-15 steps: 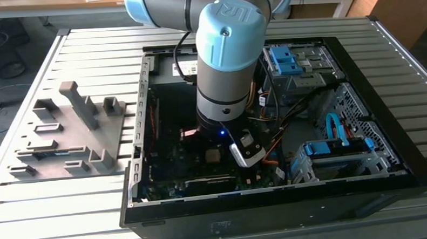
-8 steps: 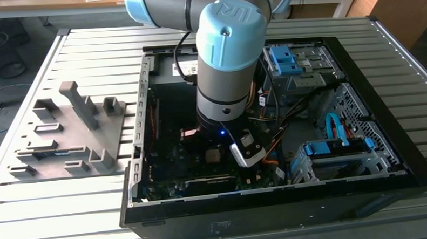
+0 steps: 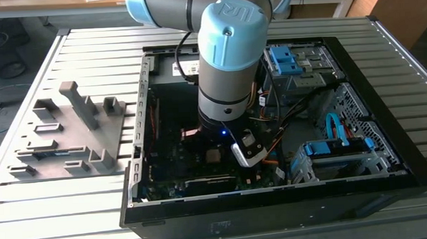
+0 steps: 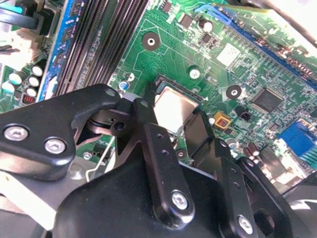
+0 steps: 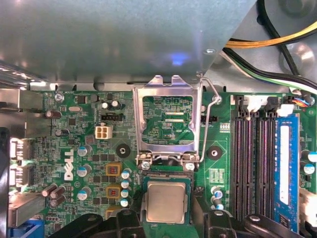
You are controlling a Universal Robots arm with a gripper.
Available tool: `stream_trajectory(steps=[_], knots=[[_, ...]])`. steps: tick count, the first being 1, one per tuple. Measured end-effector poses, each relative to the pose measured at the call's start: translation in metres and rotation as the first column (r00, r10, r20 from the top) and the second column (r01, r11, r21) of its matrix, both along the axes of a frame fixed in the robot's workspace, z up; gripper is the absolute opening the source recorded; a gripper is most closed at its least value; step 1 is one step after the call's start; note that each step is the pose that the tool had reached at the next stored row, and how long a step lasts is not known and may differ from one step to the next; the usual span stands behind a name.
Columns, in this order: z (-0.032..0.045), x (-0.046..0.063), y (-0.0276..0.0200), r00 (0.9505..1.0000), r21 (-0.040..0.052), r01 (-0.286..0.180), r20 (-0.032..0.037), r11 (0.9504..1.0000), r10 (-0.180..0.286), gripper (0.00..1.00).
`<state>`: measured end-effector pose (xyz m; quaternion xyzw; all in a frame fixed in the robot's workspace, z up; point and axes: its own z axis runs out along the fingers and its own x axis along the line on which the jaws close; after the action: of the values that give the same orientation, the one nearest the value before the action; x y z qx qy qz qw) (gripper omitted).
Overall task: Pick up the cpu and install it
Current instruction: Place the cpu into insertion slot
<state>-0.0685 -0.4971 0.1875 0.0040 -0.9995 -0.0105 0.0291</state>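
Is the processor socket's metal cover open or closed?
Open. In the first wrist view the metal cover stands flipped back, leaving the cpu uncovered.

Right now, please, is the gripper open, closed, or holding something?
Gripper: partly open; it is right at the cpu, which lies in the socket.

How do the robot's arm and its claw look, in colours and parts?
The arm has silver-grey tube sections and light blue joint caps, with a black cable beside it. The claw is black, built of jointed bars with silver screws.
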Motion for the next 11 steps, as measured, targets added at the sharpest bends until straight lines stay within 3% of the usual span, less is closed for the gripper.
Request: stream_trajectory(steps=[11], knots=[[0.0012, 0.0023, 0.0000, 1.0000, -0.0001, 0.000, 0.0001, 1.0000, 0.000, 0.51]])
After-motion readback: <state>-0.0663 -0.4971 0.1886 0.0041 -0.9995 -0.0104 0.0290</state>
